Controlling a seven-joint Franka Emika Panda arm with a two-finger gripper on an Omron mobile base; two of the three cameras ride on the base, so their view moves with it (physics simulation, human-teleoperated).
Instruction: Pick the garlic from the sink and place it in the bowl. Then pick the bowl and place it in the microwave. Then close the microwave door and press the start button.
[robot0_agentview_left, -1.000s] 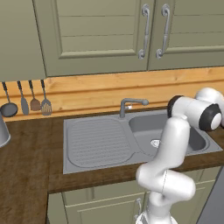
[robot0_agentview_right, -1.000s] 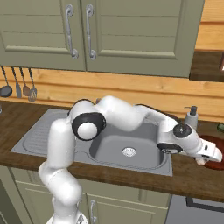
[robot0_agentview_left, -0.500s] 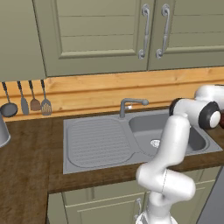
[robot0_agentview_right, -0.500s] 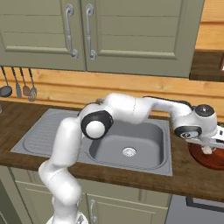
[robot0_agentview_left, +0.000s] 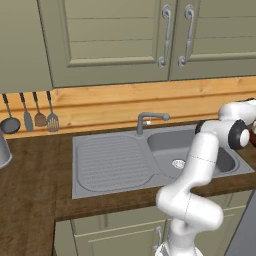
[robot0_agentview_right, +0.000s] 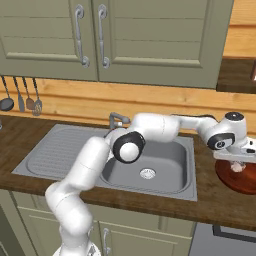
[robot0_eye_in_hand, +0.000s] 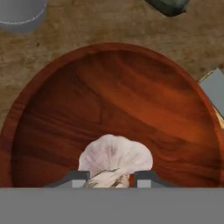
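In the last second your arm has edged a little further over the bowl, and the gripper (robot0_eye_in_hand: 112, 177) now hangs over it near the counter's (robot0_agentview_right: 210, 200) right end. The fingers (robot0_eye_in_hand: 75, 177) pinch the garlic (robot0_eye_in_hand: 116, 158) above the bowl's middle. You can release now; rim stands well clear all around.

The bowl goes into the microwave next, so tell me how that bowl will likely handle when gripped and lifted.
The bowl looks like one rigid glossy piece, so it should stay stiff but may be slippery under the pads. It is wide and shallow, so a grip on one rim would probably let it tilt. The rounded garlic, now between the end effector fingertips, could roll inside once released.
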